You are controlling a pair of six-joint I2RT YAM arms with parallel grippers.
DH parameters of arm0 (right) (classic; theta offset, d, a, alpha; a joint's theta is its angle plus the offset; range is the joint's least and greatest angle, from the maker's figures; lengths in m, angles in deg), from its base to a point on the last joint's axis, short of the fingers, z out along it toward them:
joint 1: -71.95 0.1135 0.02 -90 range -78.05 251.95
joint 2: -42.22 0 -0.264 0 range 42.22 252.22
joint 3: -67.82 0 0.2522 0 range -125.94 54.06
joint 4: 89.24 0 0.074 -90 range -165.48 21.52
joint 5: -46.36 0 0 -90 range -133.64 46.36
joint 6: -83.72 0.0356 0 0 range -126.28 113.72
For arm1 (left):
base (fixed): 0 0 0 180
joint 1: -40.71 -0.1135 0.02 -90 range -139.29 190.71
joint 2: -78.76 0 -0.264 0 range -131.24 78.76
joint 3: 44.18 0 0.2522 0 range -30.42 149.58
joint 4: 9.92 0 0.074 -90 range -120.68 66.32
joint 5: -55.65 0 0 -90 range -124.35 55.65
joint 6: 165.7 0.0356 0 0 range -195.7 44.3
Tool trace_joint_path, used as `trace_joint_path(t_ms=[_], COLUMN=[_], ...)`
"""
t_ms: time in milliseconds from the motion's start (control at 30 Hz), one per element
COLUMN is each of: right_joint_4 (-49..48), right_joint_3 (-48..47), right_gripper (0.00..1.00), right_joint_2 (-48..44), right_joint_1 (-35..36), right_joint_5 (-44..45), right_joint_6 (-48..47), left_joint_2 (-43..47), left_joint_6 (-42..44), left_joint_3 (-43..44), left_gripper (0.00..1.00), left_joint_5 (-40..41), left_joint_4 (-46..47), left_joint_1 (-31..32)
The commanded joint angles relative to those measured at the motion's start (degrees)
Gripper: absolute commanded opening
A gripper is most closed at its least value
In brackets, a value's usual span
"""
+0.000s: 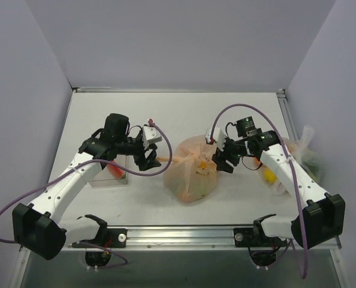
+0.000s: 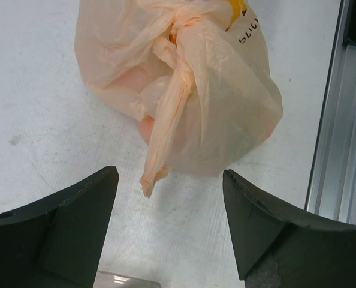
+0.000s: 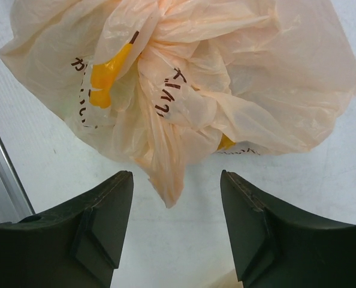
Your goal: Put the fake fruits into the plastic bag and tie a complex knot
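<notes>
Mid-table, a little right of centre, sits the bag, bulging and tied shut. Its knot is on top, with a thin strip trailing toward the left. The fruits inside show only as dim rounded swellings through the peach film. The yellow patches on the film could be print or fruit; the frames do not settle it.

The left gripper hovers just left of the bag with its jaws spread and nothing gripped between them. In the wrist view the strip's frayed tip lies between the fingers without touching either. The right gripper hovers just right of the knot, likewise released, and a pointed fold of film reaches toward its gap untouched.

At the left, a tray lies half hidden under the left arm, with something red-orange inside (its shape unclear). At the far right edge a clear bag is slumped against the wall. A yellow piece beside it is partly hidden by the right arm.

The table lies bare beyond the bag, and a rail runs along the near edge.
</notes>
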Motion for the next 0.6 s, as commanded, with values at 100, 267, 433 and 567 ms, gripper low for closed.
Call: trace_joint_path(t_ms=[100, 267, 433, 567], right_joint_4=[1.15, 0.53, 0.71, 0.71], right_joint_3=[-0.14, -0.05, 0.92, 0.92], right_gripper=[0.54, 0.38, 0.09, 0.0], right_joint_2=[3.68, 5.27, 3.87, 2.64], right_joint_1=[3.82, 4.35, 4.18, 4.35], right_joint_5=[4.28, 5.78, 7.01, 6.48], right_joint_6=[-1.25, -0.72, -1.78, -1.78], left_joint_2=[-4.78, -8.12, -11.03, -12.43], left_joint_6=[7.98, 11.93, 16.84, 18.79], left_joint_3=[4.44, 4.88, 3.13, 1.28], left_gripper=[0.83, 0.83, 0.81, 0.77], left_joint_5=[0.65, 1.27, 2.23, 5.74], left_joint_4=[-0.3, -0.3, 0.4, 4.53], left_joint_1=[1.97, 3.37, 4.87, 7.76])
